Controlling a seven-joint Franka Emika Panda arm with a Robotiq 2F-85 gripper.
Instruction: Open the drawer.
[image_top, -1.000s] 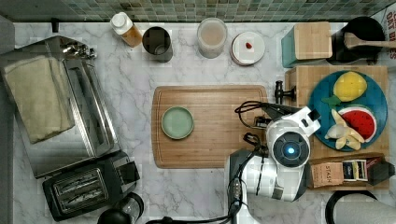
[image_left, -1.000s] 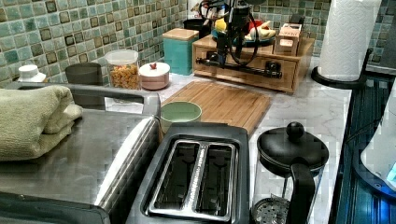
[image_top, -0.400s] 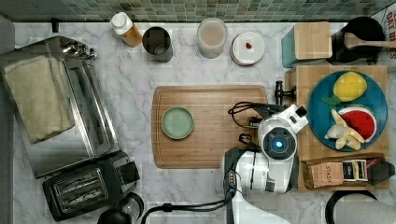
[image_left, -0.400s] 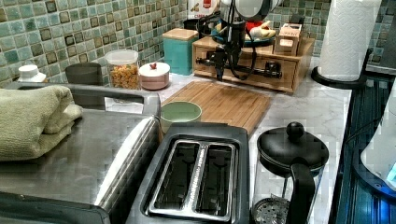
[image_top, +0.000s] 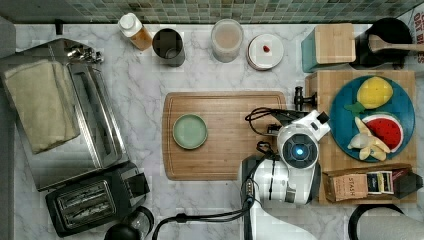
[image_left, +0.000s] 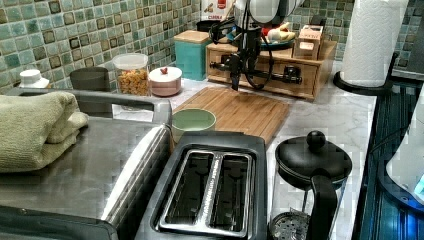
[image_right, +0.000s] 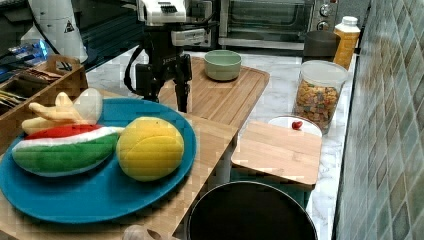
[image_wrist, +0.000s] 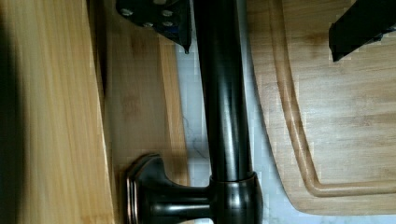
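The end effector (image_left: 244, 60) straddles the drawer (image_left: 265, 74) handle (image_wrist: 224, 107), fingers spread, gripping nothing; closing off-center risks slipping off.

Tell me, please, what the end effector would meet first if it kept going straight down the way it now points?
Most likely the drawer's black handle bar: the end effector points down with a finger on either side of it. Below lies the marble counter, though depth is unclear.
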